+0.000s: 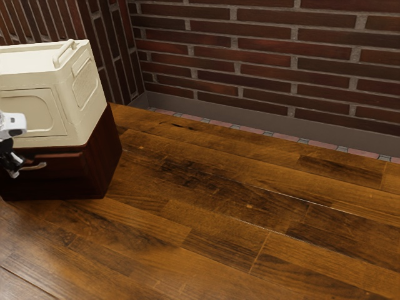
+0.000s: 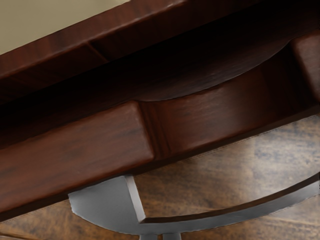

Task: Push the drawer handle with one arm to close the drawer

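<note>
At the exterior view's left edge my gripper (image 1: 12,164) is beside the metal handle (image 1: 35,166) of the dark red-brown drawer (image 1: 59,159). In the wrist view the tips of my gripper (image 2: 160,237) stand together, shut, at the outer edge of the curved grey handle (image 2: 220,218). Whether they touch it I cannot tell. A dark gap lies between the drawer front (image 2: 75,150) and the cabinet's top edge (image 2: 65,55), so the drawer stands partly open.
A cream box (image 1: 81,87) with a raised handle rests on top of the cabinet (image 1: 107,156). The cabinet stands on a wood-plank floor (image 1: 237,206), with a brick wall (image 1: 262,56) behind.
</note>
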